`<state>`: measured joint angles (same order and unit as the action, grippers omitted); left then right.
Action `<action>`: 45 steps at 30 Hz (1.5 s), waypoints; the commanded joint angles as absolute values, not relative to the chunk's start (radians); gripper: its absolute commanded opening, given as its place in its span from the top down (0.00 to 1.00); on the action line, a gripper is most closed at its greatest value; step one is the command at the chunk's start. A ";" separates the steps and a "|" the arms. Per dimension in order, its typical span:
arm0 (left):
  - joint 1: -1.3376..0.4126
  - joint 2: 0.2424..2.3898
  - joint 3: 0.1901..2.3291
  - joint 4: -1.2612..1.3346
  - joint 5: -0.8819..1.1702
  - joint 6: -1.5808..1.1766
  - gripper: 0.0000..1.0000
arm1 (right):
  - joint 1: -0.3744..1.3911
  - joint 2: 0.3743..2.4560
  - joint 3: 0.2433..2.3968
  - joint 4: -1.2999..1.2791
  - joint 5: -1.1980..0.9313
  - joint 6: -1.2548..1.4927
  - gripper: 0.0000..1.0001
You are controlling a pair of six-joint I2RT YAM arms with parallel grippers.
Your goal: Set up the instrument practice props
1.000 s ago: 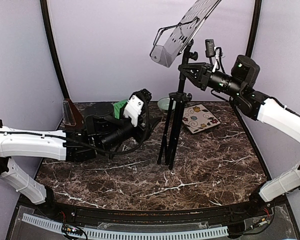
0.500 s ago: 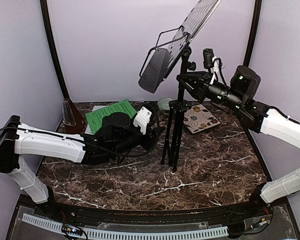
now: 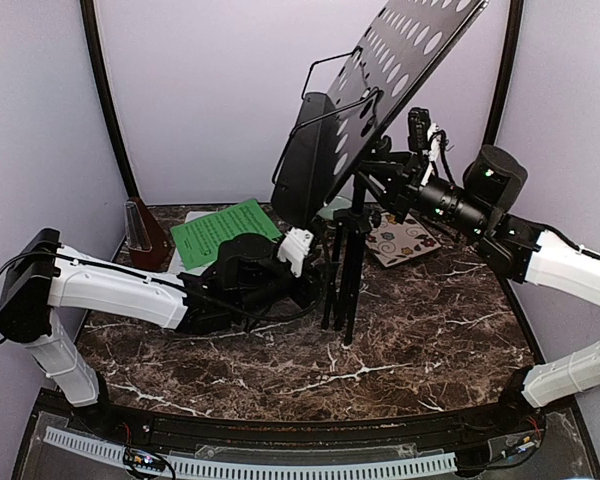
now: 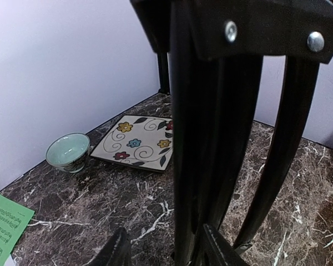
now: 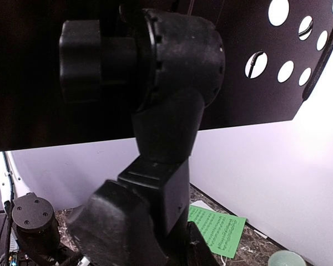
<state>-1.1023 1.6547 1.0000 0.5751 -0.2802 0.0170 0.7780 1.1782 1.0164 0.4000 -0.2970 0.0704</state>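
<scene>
The table (image 3: 420, 330) is dark brown marble with white veins. The music stand (image 3: 348, 290) rests its tripod feet near the middle. At the back left lies a green sheet (image 3: 225, 232) of printed music, with the edge of a white sheet (image 3: 193, 216) showing from under it. Just left of both stands the metronome (image 3: 142, 235). At the back right a small pale green bowl (image 4: 68, 152) sits beside a cream tile (image 4: 134, 142) with flowers and swirls.

No word, brand or number can be read anywhere; the green sheet (image 3: 225, 232) carries printed music lines too small to make out.
</scene>
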 commanded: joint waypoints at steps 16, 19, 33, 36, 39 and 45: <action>-1.103 1.729 1.114 0.564 -0.294 -0.001 0.60 | 0.802 1.114 1.019 0.647 -0.234 0.034 1.00; -1.103 1.747 1.143 0.541 -0.324 -0.021 0.65 | 0.803 1.114 1.025 0.645 -0.224 0.037 1.00; -1.102 1.766 1.176 0.459 -0.466 0.015 0.92 | 0.803 1.122 1.087 0.566 -0.131 0.022 1.00; -1.102 1.770 1.181 0.462 -0.453 0.038 1.00 | 0.803 1.135 1.136 0.507 -0.125 0.001 1.00; -1.103 1.775 1.189 0.464 -0.445 0.075 1.00 | 0.804 1.146 1.209 0.444 -0.111 -0.031 1.00; -1.101 1.780 1.174 0.502 -0.436 0.186 1.00 | 0.803 1.166 1.308 0.333 -0.103 -0.107 1.00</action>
